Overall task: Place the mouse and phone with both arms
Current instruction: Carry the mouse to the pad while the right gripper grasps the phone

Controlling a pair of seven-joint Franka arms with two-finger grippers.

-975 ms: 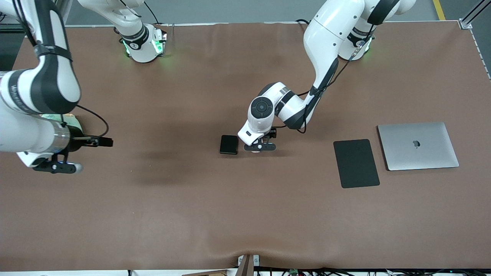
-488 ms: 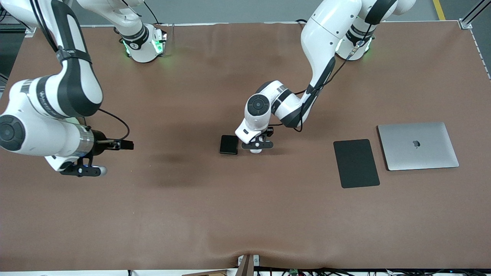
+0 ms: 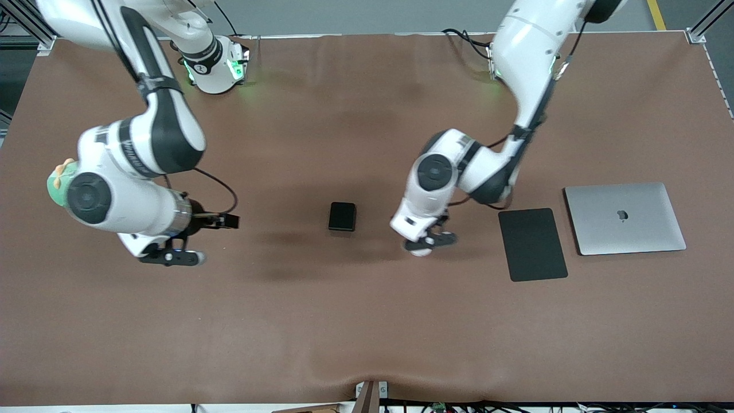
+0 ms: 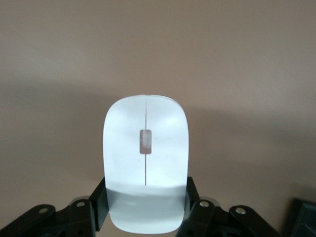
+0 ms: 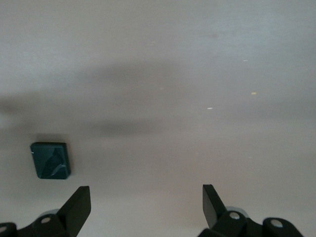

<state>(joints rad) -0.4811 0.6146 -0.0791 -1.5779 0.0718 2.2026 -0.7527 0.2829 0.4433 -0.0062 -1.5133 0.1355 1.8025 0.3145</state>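
The white mouse (image 4: 146, 163) with a thin grey centre line is held in my left gripper (image 4: 146, 207), whose fingers (image 4: 100, 205) press on its two sides. In the front view the left gripper (image 3: 427, 244) hangs over bare table between the phone and the black mouse pad (image 3: 533, 244). The black phone (image 3: 342, 216) lies flat at mid-table, with nothing touching it. My right gripper (image 3: 172, 258) is open and empty over the table toward the right arm's end from the phone. In the right wrist view the right gripper (image 5: 146, 205) has its jaws wide apart, and the phone (image 5: 50, 160) lies off to one side.
A closed silver laptop (image 3: 625, 218) lies beside the mouse pad at the left arm's end. A corner of the phone shows in the left wrist view. The brown table (image 3: 367, 321) is bare nearer the front camera.
My left gripper has lifted the mouse from beside the phone and carried it toward the mouse pad. My right arm has swung in toward the phone.
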